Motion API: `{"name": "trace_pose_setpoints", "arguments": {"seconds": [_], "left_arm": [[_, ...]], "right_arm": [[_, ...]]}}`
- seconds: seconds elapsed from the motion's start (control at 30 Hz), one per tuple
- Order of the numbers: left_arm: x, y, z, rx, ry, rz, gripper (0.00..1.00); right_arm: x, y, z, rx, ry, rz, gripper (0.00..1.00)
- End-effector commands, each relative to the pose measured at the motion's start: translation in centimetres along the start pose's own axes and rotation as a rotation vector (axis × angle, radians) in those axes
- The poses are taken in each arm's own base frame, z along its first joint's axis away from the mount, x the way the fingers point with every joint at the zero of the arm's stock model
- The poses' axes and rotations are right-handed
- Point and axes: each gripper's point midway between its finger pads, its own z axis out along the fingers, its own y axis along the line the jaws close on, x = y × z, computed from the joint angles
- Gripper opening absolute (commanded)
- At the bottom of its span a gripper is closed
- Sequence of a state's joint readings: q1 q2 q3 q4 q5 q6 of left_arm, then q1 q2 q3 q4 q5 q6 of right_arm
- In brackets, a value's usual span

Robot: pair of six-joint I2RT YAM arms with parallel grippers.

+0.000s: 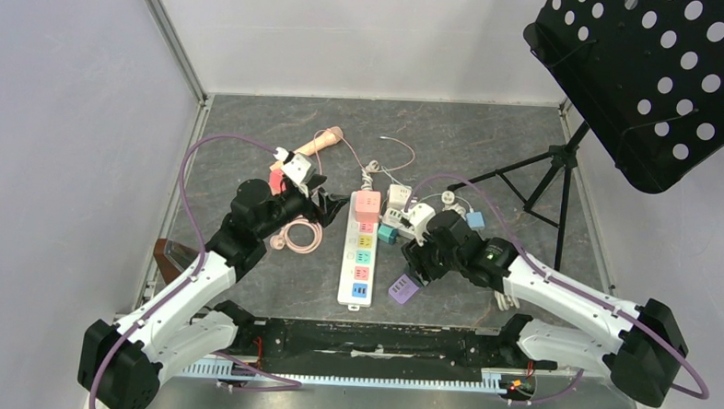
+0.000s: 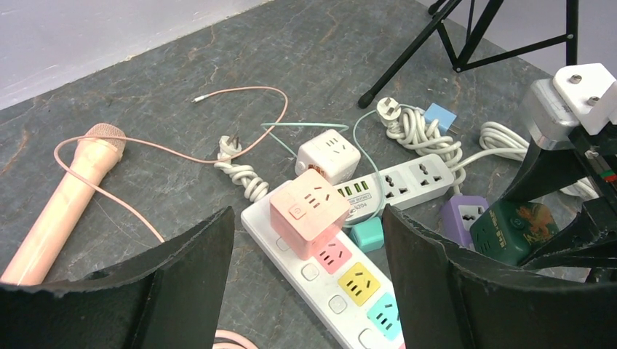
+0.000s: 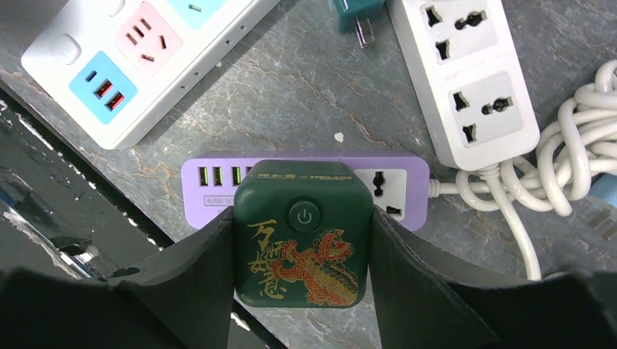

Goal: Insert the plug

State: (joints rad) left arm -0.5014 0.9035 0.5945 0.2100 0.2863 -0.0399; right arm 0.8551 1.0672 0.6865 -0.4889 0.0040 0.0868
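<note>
the right gripper (image 3: 300, 218) grips the green cube (image 3: 298, 254), one finger pressed on each side wall; the cube's face with the power button and dragon points at the wrist camera; the cube sits squarely over the middle of the purple strip (image 3: 396, 185), though i cannot tell whether it is seated; the left gripper (image 2: 307, 218) hangs with jaws spread wide and nothing between them, off to the left of the pink cube (image 2: 305, 207) that sits on the white strip (image 2: 320, 283); a teal plug (image 2: 366, 234) lies just beside that strip
</note>
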Motion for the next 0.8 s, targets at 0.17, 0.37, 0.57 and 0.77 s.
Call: {"name": "trace_pose_setpoints", "arguments": {"seconds": [0.17,0.37,0.57,0.77], "left_arm": [[-0.6,0.4,-0.2,-0.019,-0.013,0.042,0.8],[-0.6,0.3,-0.4,-0.018,-0.017,0.043,0.8],[-0.7,0.3,-0.5,-0.019,-0.021,0.044,0.8],[-0.8,0.2,-0.4,-0.011,-0.024,0.045,0.8]], "right_arm": [[3.8,1.6,0.1,-0.109,0.185,-0.063,0.0],[5.4,-0.9,0.5,0.037,0.252,-0.041,0.0],[5.4,-1.5,0.3,0.108,0.149,0.08,0.0],[5.2,-0.8,1.1,0.091,-0.007,0.239,0.0]]}}
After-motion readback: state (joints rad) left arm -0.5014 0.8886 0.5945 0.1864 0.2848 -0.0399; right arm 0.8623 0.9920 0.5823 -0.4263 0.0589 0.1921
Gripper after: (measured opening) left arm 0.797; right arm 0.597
